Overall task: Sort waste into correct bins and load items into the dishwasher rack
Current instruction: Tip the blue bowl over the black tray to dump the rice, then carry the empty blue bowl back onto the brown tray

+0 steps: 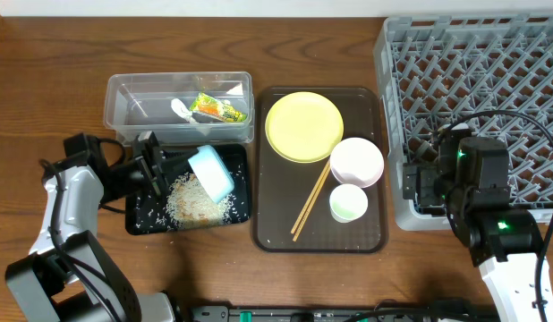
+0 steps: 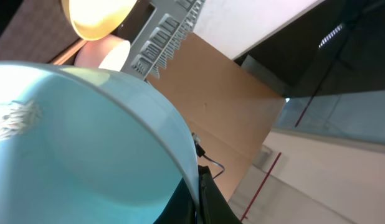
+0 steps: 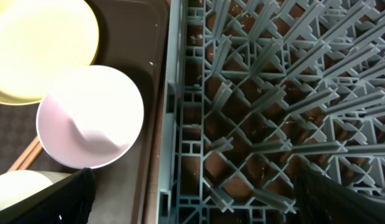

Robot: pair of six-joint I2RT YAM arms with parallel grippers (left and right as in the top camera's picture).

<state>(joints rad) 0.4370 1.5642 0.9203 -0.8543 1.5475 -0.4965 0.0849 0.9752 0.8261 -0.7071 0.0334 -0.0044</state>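
My left gripper [image 1: 160, 165] is shut on the rim of the light-blue bowl [image 1: 211, 172], holding it tipped on its side over the black tray [image 1: 138, 219], where rice grains [image 1: 194, 202] lie in a pile. The bowl fills the lower left of the left wrist view [image 2: 80, 149], a few grains stuck inside. The clear tub [image 1: 124, 98] holds the snack wrapper [image 1: 218, 108] and a white spoon [image 1: 180, 108]. The yellow plate [image 1: 303, 125], white bowl [image 1: 356, 162], small white cup [image 1: 348, 202] and chopsticks [image 1: 310, 201] sit on the brown tray. My right gripper [image 3: 189, 199] is open over the grey rack's [image 1: 527, 54] left wall.
The brown serving tray [image 1: 275, 234] lies between the bins and the rack. The rack [image 3: 273, 93] holds nothing. The white bowl [image 3: 90, 121] and plate [image 3: 37, 43] show left of the rack wall in the right wrist view. Bare wooden table lies along the front.
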